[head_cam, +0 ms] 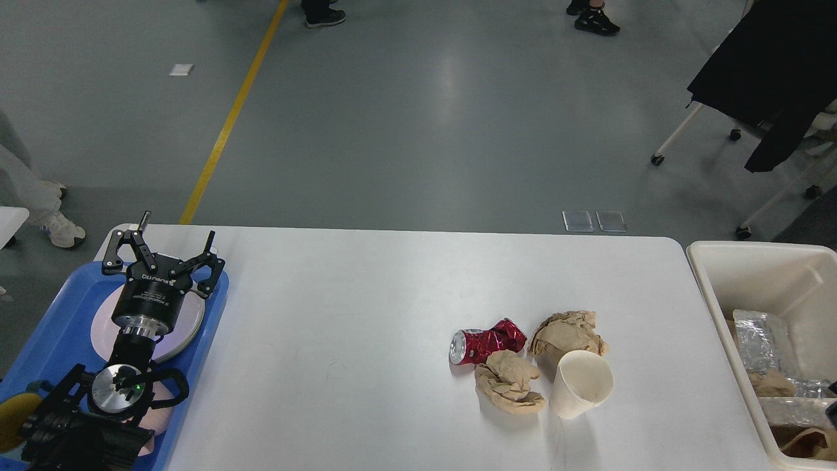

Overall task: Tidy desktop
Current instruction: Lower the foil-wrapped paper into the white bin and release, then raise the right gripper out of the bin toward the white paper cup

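Note:
The white desktop [366, 294] fills the lower part of the head view. Right of its middle lies a cluster: a crushed red can [487, 345], two brown paper wads [510, 386] [567, 330], and a white paper cup [580, 383] standing upright. My left gripper [175, 235] hangs open and empty over the far end of the blue tray [59, 314], far left of the cluster. Of my right gripper only a dark sliver [832, 412] shows at the right edge, over the bin; its fingers cannot be told apart.
The tray holds a pale round plate [189, 320] and a yellow thing [10, 418]. A cream-white bin [752, 268] stands off the desktop's right end with foil [755, 340] and brown paper inside. Beyond the far edge is grey floor with a chair [771, 85].

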{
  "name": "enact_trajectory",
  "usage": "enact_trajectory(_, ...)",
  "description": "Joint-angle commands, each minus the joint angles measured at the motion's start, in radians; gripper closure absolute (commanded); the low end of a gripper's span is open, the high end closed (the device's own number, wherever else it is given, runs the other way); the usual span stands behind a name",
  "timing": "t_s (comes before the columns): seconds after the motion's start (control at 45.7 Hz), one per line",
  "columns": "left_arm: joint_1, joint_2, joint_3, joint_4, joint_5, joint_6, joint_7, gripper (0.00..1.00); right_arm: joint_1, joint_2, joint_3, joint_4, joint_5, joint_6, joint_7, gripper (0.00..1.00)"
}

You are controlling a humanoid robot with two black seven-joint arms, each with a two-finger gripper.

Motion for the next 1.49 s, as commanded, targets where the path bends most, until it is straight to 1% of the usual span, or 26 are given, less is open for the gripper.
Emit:
enact_trajectory(0.0, 0.000, 0.000, 0.000, 0.000, 0.000, 0.000, -0.001, 0.03, 0.013, -0.008, 0.000, 0.027, -0.002, 0.001, 0.000, 0.00)
enact_trajectory(0.066, 0.000, 0.000, 0.000, 0.000, 0.000, 0.000, -0.001, 0.03, 0.028, -0.023, -0.005, 0.067, -0.003, 0.003, 0.000, 0.00)
enact_trajectory(0.131, 0.000, 0.000, 0.000, 0.000, 0.000, 0.000, 0.001, 0.03, 0.084, -0.075, -0.014, 0.127, -0.034, 0.015, -0.002, 0.00)
enact_trajectory(0.219, 0.000, 0.000, 0.000, 0.000, 0.000, 0.000, 0.001, 0.03, 0.154, -0.117, -0.020, 0.243, -0.161, 0.038, -0.003, 0.00)
enact_trajectory(0.307, 0.000, 0.000, 0.000, 0.000, 0.000, 0.000, 0.001, 0.03, 0.287, -0.192, -0.018, 0.417, -0.317, 0.060, -0.008, 0.00)
enact_trajectory(0.438, 0.000, 0.000, 0.000, 0.000, 0.000, 0.000, 0.001, 0.03, 0.528, -0.316, -0.046, 0.734, -0.512, 0.081, -0.012, 0.00)
enact_trajectory(0.482, 0.000, 0.000, 0.001, 0.000, 0.000, 0.000, -0.001, 0.03, 0.605, -0.342, -0.087, 0.820, -0.544, 0.101, -0.014, 0.00)
enact_trajectory(0.548, 0.000, 0.000, 0.000, 0.000, 0.000, 0.000, 0.001, 0.03, 0.750, -0.351, -0.205, 0.914, -0.555, 0.158, -0.014, 0.00)
enact_trajectory(0.591, 0.000, 0.000, 0.001, 0.000, 0.000, 0.000, 0.001, 0.03, 0.858, -0.344, -0.300, 0.952, -0.554, 0.213, -0.014, 0.00)
enact_trajectory(0.613, 0.000, 0.000, 0.000, 0.000, 0.000, 0.000, 0.001, 0.03, 0.983, -0.310, -0.398, 0.983, -0.551, 0.307, -0.014, 0.00)
enact_trajectory(0.679, 0.000, 0.000, 0.001, 0.000, 0.000, 0.000, 0.001, 0.03, 1.107, -0.237, -0.480, 1.005, -0.551, 0.444, -0.014, 0.00)
enact_trajectory(0.767, 0.000, 0.000, 0.000, 0.000, 0.000, 0.000, 0.001, 0.03, 1.249, -0.160, -0.520, 1.043, -0.551, 0.633, -0.014, 0.00)
enact_trajectory(0.81, 0.000, 0.000, 0.000, 0.000, 0.000, 0.000, 0.001, 0.03, 1.314, -0.129, -0.522, 1.075, -0.551, 0.701, -0.014, 0.00)
enact_trajectory(0.854, 0.000, 0.000, 0.000, 0.000, 0.000, 0.000, -0.001, 0.03, 1.370, -0.094, -0.520, 1.129, -0.549, 0.747, -0.014, 0.00)
enact_trajectory(0.942, 0.000, 0.000, 0.000, 0.000, 0.000, 0.000, 0.001, 0.03, 1.513, -0.013, -0.514, 1.268, -0.534, 0.782, -0.011, 0.00)
enact_trajectory(1.051, 0.000, 0.000, 0.000, 0.000, -0.002, 0.000, 0.001, 0.03, 1.673, 0.041, -0.511, 1.414, -0.482, 0.784, -0.011, 0.00)
enact_trajectory(1.205, 0.000, 0.000, 0.000, 0.000, 0.000, 0.000, -0.001, 0.03, 1.854, 0.112, -0.506, 1.515, -0.359, 0.799, -0.011, 0.00)
enact_trajectory(1.249, 0.002, 0.000, 0.000, 0.000, 0.000, 0.000, -0.001, 0.03, 1.892, 0.132, -0.508, 1.537, -0.325, 0.787, -0.011, 0.00)
enact_trajectory(1.314, 0.002, 0.000, 0.000, 0.000, 0.000, 0.000, -0.001, 0.03, 1.932, 0.165, -0.512, 1.577, -0.295, 0.770, 0.003, 0.00)
enact_trajectory(1.358, 0.000, 0.000, 0.000, 0.000, -0.002, 0.000, -0.001, 0.03, 1.952, 0.175, -0.512, 1.600, -0.290, 0.755, 0.030, 0.00)
enact_trajectory(1.38, 0.002, 0.000, 0.000, 0.000, -0.002, 0.000, -0.001, 0.03, 1.955, 0.178, -0.512, 1.604, -0.290, 0.744, 0.059, 0.00)
enact_trajectory(1.446, 0.000, 0.000, 0.000, 0.000, 0.000, 0.000, -0.001, 0.03, 1.957, 0.199, -0.532, 1.606, -0.294, 0.722, 0.165, 0.00)
enact_trajectory(1.468, 0.002, 0.000, 0.000, 0.000, 0.000, 0.000, -0.001, 0.03, 1.957, 0.210, -0.543, 1.606, -0.298, 0.721, 0.185, 0.00)
